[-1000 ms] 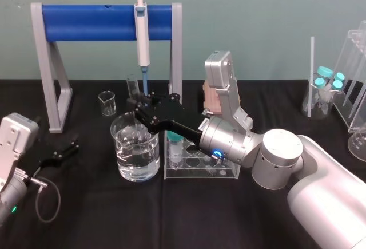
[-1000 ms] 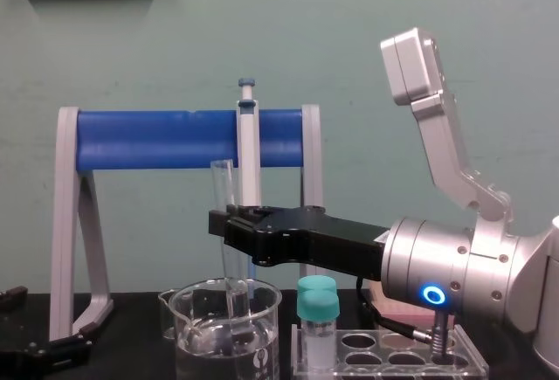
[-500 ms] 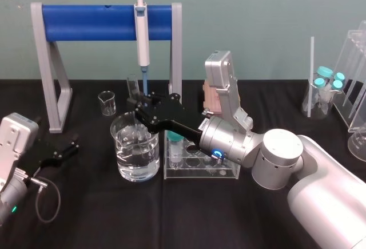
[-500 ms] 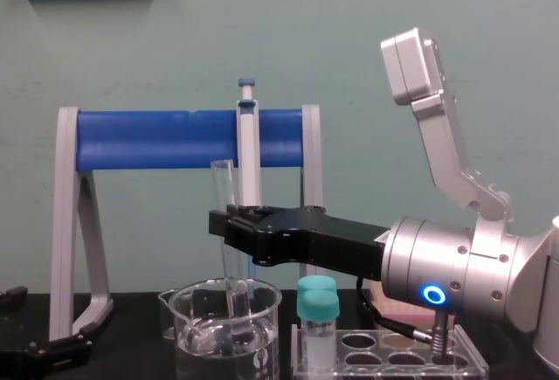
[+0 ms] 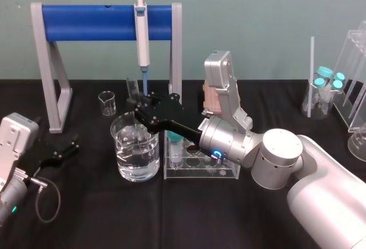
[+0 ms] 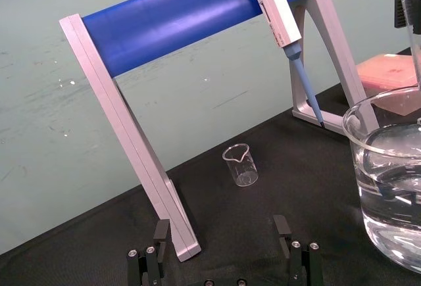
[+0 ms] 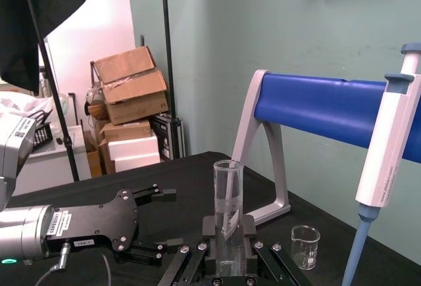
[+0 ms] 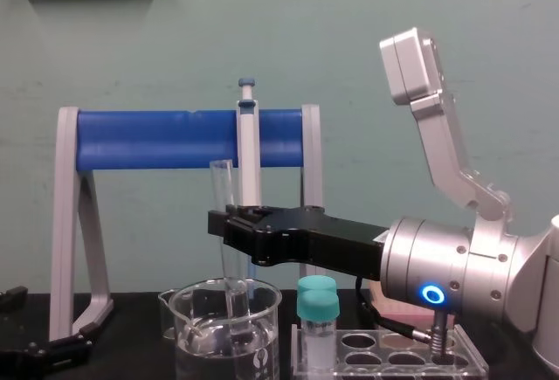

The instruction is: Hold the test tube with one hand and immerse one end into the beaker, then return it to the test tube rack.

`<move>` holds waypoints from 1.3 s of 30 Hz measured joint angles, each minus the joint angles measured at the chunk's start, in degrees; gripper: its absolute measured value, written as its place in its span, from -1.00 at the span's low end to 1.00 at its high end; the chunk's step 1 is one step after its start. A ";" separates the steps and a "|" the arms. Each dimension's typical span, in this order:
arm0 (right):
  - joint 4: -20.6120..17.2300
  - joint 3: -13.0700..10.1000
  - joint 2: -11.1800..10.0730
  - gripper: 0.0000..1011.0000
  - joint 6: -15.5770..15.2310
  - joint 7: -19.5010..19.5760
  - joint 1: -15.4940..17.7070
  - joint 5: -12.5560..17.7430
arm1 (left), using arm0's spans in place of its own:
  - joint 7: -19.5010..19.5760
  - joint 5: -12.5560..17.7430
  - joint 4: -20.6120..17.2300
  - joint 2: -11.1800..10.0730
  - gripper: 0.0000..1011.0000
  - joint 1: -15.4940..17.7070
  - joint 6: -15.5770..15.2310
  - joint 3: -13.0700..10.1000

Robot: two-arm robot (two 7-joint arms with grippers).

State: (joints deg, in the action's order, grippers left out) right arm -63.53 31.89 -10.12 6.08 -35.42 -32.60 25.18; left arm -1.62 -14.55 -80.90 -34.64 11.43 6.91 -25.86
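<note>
Above the beaker (image 5: 137, 156) we hold the test tube (image 8: 224, 190) upright, our right gripper (image 5: 138, 110) clamped on it. The tube's round end sits below the beaker's rim, just beside the test tube rack (image 5: 201, 172). Our left gripper (image 6: 223, 260) sits parked far left, fingers apart.

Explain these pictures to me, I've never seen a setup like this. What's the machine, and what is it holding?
This is a two-armed robot at a black table. Two pictures look from its head and chest, the other two from cameras on its wrists. The right gripper, black with two fingers, is shut on a test tube, held upright with its lower end inside the beaker of clear liquid. Beside the beaker stands the clear test tube rack with a teal-capped vial. Behind are a blue stand carrying a pipette and a small beaker. The left gripper waits open, low on the left.
</note>
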 joint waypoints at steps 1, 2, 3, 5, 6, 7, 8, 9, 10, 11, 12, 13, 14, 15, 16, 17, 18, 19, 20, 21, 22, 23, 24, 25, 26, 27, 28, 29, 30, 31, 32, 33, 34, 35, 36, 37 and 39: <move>0.01 0.01 0.02 -0.55 0.00 0.00 -0.02 0.00 | 0.00 0.00 0.00 0.00 0.98 0.00 0.00 0.00; 0.03 0.01 0.03 -0.55 -0.01 0.00 -0.05 0.00 | 0.00 0.00 0.00 0.00 0.98 0.00 0.00 0.00; 0.12 0.02 0.06 -0.55 -0.01 0.00 -0.11 0.00 | 0.00 0.00 0.00 0.00 0.98 0.00 0.00 0.00; 0.23 0.03 0.08 -0.55 -0.01 -0.03 -0.15 0.00 | 0.00 0.00 0.00 0.00 0.98 0.00 0.00 0.00; 0.27 0.03 0.09 -0.55 -0.02 -0.03 -0.17 0.00 | 0.00 0.00 0.00 0.00 0.98 0.00 0.00 0.00; 0.28 0.03 0.09 -0.55 -0.03 -0.03 -0.18 0.00 | 0.00 0.00 0.00 0.00 0.98 0.00 0.00 0.00; 0.30 0.03 0.10 -0.55 -0.04 -0.03 -0.19 0.00 | 0.00 0.00 0.00 0.00 0.98 0.00 0.00 0.00; 0.31 0.04 0.10 -0.55 -0.04 -0.04 -0.20 0.00 | 0.00 0.00 0.00 0.00 0.98 0.00 0.00 0.00; 0.32 0.04 0.10 -0.55 -0.04 -0.03 -0.20 0.00 | 0.00 0.00 0.00 0.00 0.98 0.00 0.00 0.00; 0.34 0.04 0.12 -0.55 -0.04 -0.04 -0.22 -0.01 | 0.00 0.00 0.00 0.00 0.98 0.00 0.00 0.00; 0.37 0.04 0.12 -0.55 -0.04 -0.04 -0.24 -0.01 | 0.00 0.00 0.00 0.00 0.98 0.00 0.00 0.00; 0.44 0.04 0.13 -0.55 -0.03 -0.06 -0.26 -0.01 | 0.00 0.00 0.00 0.00 0.98 0.00 0.00 0.00; 0.50 0.04 0.14 -0.55 -0.02 -0.07 -0.30 -0.02 | 0.00 0.00 0.00 0.00 0.98 0.00 0.00 0.00; 0.57 0.05 0.17 -0.55 0.01 -0.09 -0.34 -0.03 | 0.00 0.00 0.00 0.00 0.98 0.00 0.00 0.00; 0.62 0.05 0.18 -0.55 0.03 -0.09 -0.37 -0.04 | 0.00 0.00 0.00 0.00 0.98 0.00 0.00 0.00; 0.62 0.05 0.18 -0.55 0.03 -0.09 -0.37 -0.04 | 0.00 0.00 0.00 0.00 0.98 0.00 0.00 0.00; 0.64 0.05 0.19 -0.55 0.04 -0.09 -0.37 -0.04 | 0.00 0.00 0.00 0.00 0.98 0.00 0.00 0.00; 0.67 0.05 0.20 -0.55 0.06 -0.09 -0.39 -0.05 | 0.00 0.00 0.00 0.00 0.98 0.00 0.00 0.00; 0.67 0.05 0.20 -0.55 0.06 -0.09 -0.40 -0.05 | 0.00 0.00 0.00 0.00 0.98 0.00 0.00 0.00; 0.68 0.05 0.21 -0.55 0.07 -0.09 -0.40 -0.05 | 0.00 0.00 0.00 0.00 0.98 0.00 0.00 0.00; 0.69 0.05 0.21 -0.55 0.08 -0.09 -0.41 -0.06 | 0.00 0.00 0.00 0.00 0.98 0.00 0.00 0.00; 0.69 0.05 0.21 -0.55 0.08 -0.09 -0.41 -0.06 | 0.00 0.00 0.00 0.00 0.98 0.00 0.00 0.00; 0.70 0.05 0.22 -0.55 0.08 -0.09 -0.41 -0.07 | 0.00 0.00 0.00 0.00 0.98 0.00 0.00 0.00; 0.70 0.05 0.22 -0.55 0.09 -0.10 -0.42 -0.07 | 0.00 0.00 0.00 0.00 0.98 0.00 0.00 0.00; 0.70 0.05 0.23 -0.55 0.09 -0.10 -0.42 -0.08 | 0.00 0.00 0.00 0.00 0.98 0.00 0.00 0.00; 0.70 0.05 0.22 -0.55 0.09 -0.10 -0.42 -0.08 | 0.00 0.00 0.00 0.00 0.98 0.00 0.00 0.00; 0.66 0.05 0.21 -0.55 0.10 -0.10 -0.41 -0.08 | 0.00 0.00 0.00 0.00 0.98 0.00 0.00 0.00; 0.62 0.04 0.20 -0.55 0.10 -0.09 -0.39 -0.09 | 0.00 0.00 0.00 0.00 0.98 0.00 0.00 0.00; 0.54 0.04 0.19 -0.55 0.09 -0.08 -0.34 -0.10 | 0.00 0.00 0.00 0.00 0.98 0.00 0.00 0.00; 0.51 0.04 0.19 -0.55 0.08 -0.07 -0.31 -0.10 | 0.00 0.00 0.00 0.00 0.98 0.00 0.00 0.00; 0.47 0.04 0.17 -0.55 0.08 -0.06 -0.29 -0.11 | 0.00 0.00 0.00 0.00 0.98 0.00 0.00 0.00; 0.39 0.03 0.14 -0.55 0.07 -0.06 -0.25 -0.12 | 0.00 0.00 0.00 0.00 0.98 0.00 0.00 0.00; 0.26 0.02 0.09 -0.55 0.06 -0.05 -0.18 -0.13 | 0.00 0.00 0.00 0.00 0.98 0.00 0.00 0.00; 0.21 0.02 0.06 -0.55 0.05 -0.04 -0.14 -0.14 | 0.00 0.00 0.00 0.00 0.98 0.00 0.00 0.00; 0.15 0.02 0.04 -0.55 0.04 -0.03 -0.10 -0.15 | 0.00 0.00 0.00 0.00 0.98 0.00 0.00 0.00; 0.03 0.01 0.01 -0.55 0.02 0.04 -0.06 -0.18 | 0.00 0.00 0.00 0.00 0.98 0.00 0.00 0.00; -0.04 0.00 -0.02 -0.55 0.01 0.09 -0.01 -0.20 | 0.00 0.00 0.00 0.00 0.98 0.00 0.00 0.00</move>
State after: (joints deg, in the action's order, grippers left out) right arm -63.57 31.90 -10.14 6.09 -35.33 -32.61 24.98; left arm -1.62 -14.55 -80.90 -34.65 11.43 6.91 -25.86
